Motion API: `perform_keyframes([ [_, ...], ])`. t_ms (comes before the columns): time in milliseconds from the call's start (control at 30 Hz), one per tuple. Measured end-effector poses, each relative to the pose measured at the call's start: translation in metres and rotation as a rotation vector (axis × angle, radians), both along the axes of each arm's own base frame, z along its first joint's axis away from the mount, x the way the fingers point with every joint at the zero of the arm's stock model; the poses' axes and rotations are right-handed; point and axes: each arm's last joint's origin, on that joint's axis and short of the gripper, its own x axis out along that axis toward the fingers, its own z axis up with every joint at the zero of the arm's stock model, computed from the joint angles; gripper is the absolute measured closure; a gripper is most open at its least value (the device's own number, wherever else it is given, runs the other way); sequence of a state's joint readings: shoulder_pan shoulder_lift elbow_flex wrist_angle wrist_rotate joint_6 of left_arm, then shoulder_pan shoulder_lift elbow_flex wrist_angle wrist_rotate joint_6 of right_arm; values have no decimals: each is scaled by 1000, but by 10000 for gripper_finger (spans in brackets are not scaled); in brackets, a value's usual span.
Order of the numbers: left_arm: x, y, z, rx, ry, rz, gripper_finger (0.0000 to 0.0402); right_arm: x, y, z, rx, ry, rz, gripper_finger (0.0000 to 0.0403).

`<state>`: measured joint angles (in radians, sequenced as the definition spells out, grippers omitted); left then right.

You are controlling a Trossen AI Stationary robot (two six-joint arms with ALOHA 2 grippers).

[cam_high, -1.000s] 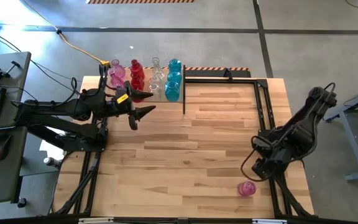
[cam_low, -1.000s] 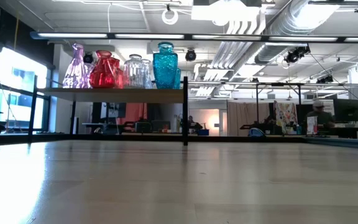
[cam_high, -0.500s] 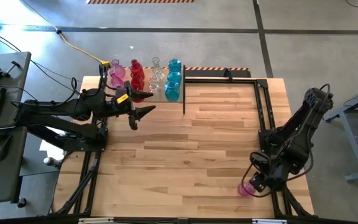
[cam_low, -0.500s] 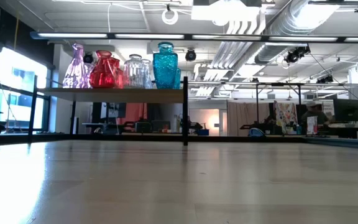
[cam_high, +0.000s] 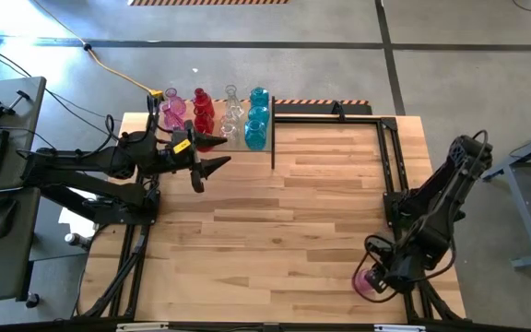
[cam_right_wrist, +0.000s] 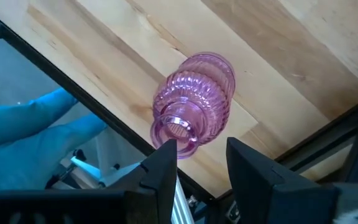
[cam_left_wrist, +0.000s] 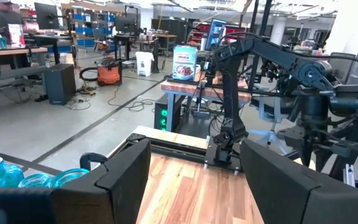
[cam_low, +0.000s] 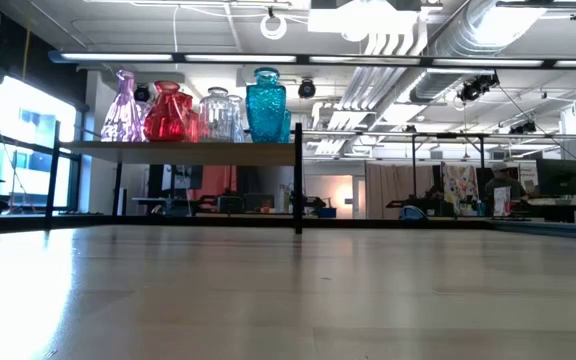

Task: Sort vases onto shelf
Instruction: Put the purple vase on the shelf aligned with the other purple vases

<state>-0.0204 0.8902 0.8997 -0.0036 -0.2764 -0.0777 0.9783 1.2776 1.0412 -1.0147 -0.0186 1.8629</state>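
From above, the right gripper [cam_high: 373,279] hangs over a pink vase [cam_high: 366,281] at the near right corner of the tabletop [cam_high: 284,212], mostly covering it; the right wrist view alone shows that vase [cam_right_wrist: 194,102] clearly, ribbed, its open mouth facing the camera, the two dark fingers [cam_right_wrist: 163,165] parted just short of its rim and closed on nothing; whether it stands or lies I cannot tell; the left gripper [cam_high: 212,159] waits well apart, beside the shelf [cam_high: 218,140] at the far left, its fingers spread and empty, as its own wrist view confirms [cam_left_wrist: 194,168]; that view also catches teal glass [cam_left_wrist: 17,177] at its edge and the right arm [cam_left_wrist: 241,87] across the table; the low view sees neither gripper, only the shelf [cam_low: 183,147] edge-on with pink [cam_low: 121,110], red [cam_low: 168,113], clear [cam_low: 218,115] and teal vases [cam_low: 265,105] standing in a row on it; the high view shows these as several rows [cam_high: 215,115]
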Motion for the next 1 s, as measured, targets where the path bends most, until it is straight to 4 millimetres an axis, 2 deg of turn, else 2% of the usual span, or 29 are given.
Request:
perform_keyframes([
  [467, 0, 0, 0, 1, 0, 0, 161, 11, 17, -21, -41, 62, -16, 287],
  [600, 0, 0, 0, 1, 0, 0, 161, 12, 19, -23, -31, 80, -13, 317],
  [800, 0, 0, 0, 1, 0, 0, 161, 12, 19, -23, -32, 80, -13, 392],
  [1000, 0, 0, 0, 1, 1, -1, 161, 14, 19, -22, -27, 79, -17, 388],
])
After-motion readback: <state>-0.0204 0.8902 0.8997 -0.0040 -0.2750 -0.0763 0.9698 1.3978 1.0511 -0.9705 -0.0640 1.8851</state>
